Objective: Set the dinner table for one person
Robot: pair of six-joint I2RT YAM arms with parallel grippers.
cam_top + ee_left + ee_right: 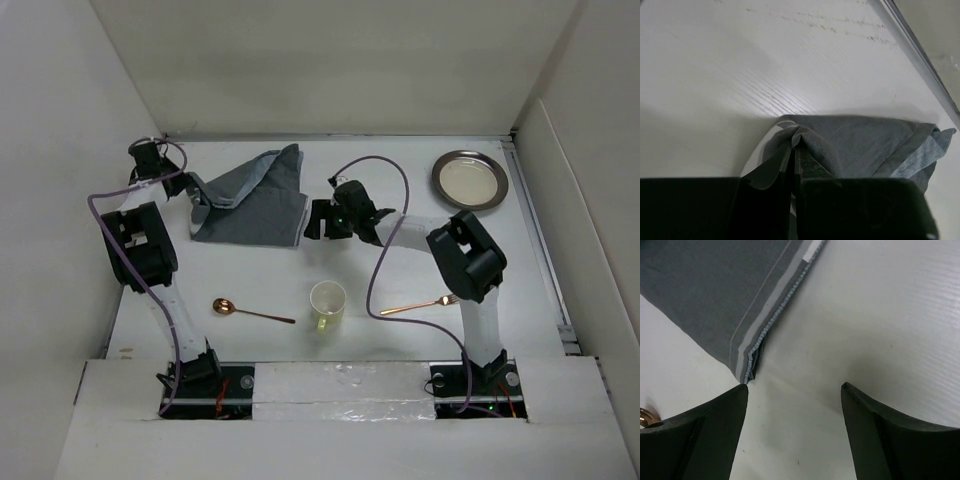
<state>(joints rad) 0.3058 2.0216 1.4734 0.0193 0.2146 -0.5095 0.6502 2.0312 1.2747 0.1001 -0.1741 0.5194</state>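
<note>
On the white dinner table [400, 160] a dark grey cloth mat [255, 200] lies rumpled at the back left. My left gripper [195, 190] is shut on its left corner. In the left wrist view the fabric [865, 145] bunches up around that gripper [794, 142]. My right gripper [312, 220] is open beside the mat's near right corner. In the right wrist view the mat's striped corner [747, 362] ends just ahead of one of my fingertips [740, 392], and my right gripper [794, 386] has only bare table between its fingers.
A metal plate [470, 180] sits at the back right. A pale mug [327, 305] stands near the front centre, with a copper spoon [250, 312] to its left and a copper fork [415, 305] to its right. White walls enclose the table.
</note>
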